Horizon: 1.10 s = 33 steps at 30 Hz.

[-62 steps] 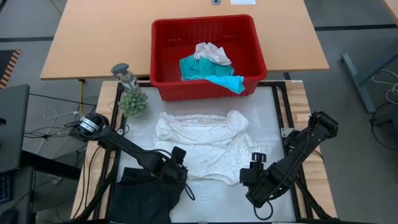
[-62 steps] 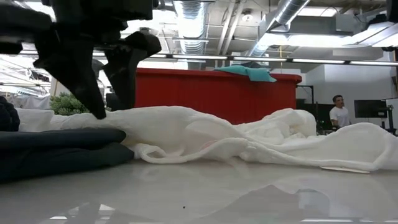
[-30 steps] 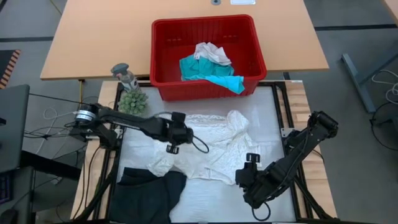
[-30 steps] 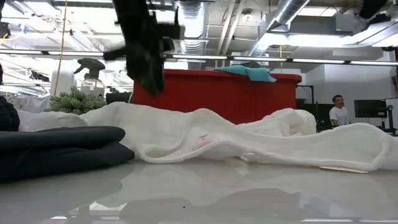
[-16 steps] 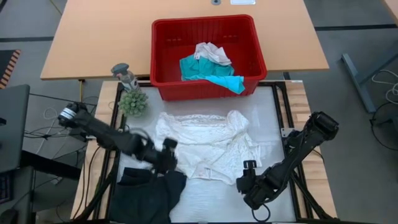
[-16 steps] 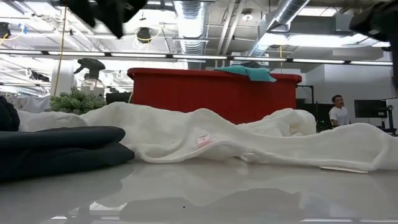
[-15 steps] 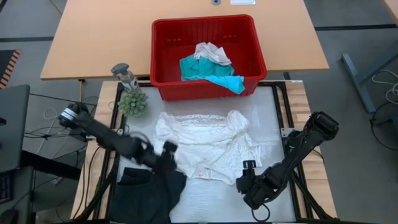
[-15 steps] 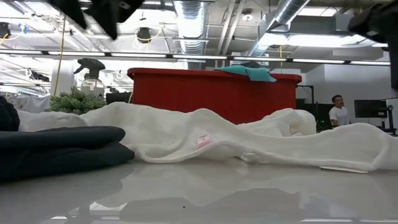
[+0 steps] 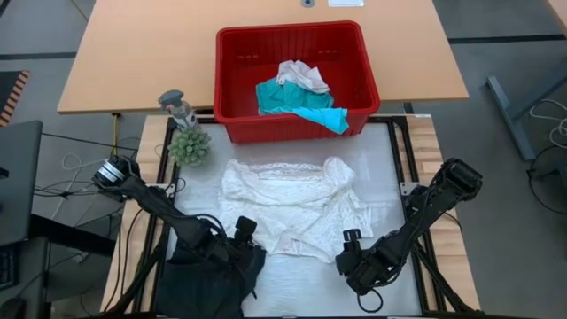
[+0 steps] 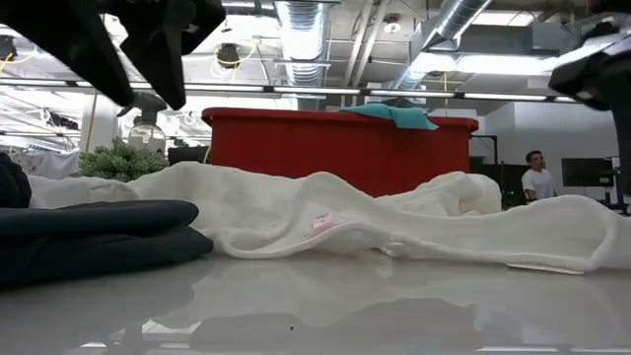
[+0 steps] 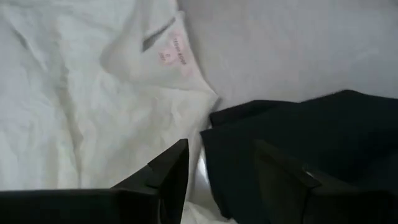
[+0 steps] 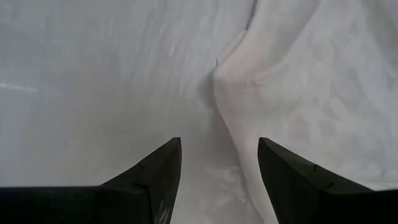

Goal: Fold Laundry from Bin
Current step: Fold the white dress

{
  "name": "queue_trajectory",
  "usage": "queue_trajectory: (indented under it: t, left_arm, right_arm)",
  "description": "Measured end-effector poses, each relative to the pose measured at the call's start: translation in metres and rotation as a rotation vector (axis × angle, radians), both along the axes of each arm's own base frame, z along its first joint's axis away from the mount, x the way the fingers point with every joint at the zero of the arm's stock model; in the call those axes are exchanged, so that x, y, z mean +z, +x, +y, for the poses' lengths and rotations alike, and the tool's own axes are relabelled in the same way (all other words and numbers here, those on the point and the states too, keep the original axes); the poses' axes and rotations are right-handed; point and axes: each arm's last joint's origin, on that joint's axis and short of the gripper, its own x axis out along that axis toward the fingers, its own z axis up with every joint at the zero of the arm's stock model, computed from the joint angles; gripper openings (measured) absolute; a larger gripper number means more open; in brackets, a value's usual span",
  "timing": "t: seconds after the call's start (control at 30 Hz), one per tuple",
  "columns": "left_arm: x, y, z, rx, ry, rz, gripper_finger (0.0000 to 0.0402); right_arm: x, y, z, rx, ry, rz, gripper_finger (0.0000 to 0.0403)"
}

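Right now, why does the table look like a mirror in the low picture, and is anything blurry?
Low view: the glossy white table reflects the white garment and ceiling lights; the dark arm overhead looks smeared. Left wrist view: the pink label is too soft to read.

The white table (image 9: 390, 159) carries a white lacy garment (image 9: 292, 208) beside a black garment (image 9: 208, 279).
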Motion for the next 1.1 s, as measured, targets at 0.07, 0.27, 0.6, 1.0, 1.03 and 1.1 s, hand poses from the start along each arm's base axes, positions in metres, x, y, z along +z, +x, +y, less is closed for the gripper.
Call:
queue_trajectory:
  t: [0.07, 0.27, 0.6, 1.0, 1.03, 1.1]
  left_arm:
    - [0.001, 0.000, 0.001, 0.012, -0.006, -0.002, 0.0162]
    - [0.002, 0.000, 0.001, 0.050, -0.037, -0.004, 0.0162]
    - [0.002, 0.000, 0.001, 0.087, -0.069, -0.001, 0.0162]
    - [0.002, 0.004, 0.000, 0.003, 0.009, -0.054, 0.0162]
    - [0.000, 0.004, 0.000, -0.004, 0.011, -0.060, 0.0162]
    - [-0.007, 0.004, 0.001, -0.008, 0.000, -0.075, 0.0162]
  right_arm:
    - [-0.006, 0.004, -0.002, -0.010, -0.020, 0.011, 0.0235]
    - [-0.031, 0.022, -0.007, -0.005, -0.038, 0.048, 0.0235]
    - [-0.033, 0.034, -0.015, -0.049, -0.016, 0.091, 0.0084]
    - [-0.012, 0.069, -0.052, -0.240, 0.006, 0.076, 0.0019]
    - [-0.011, 0.071, -0.057, -0.264, 0.008, 0.078, 0.0019]
    - [-0.010, 0.075, -0.068, -0.302, 0.008, 0.081, 0.0019]
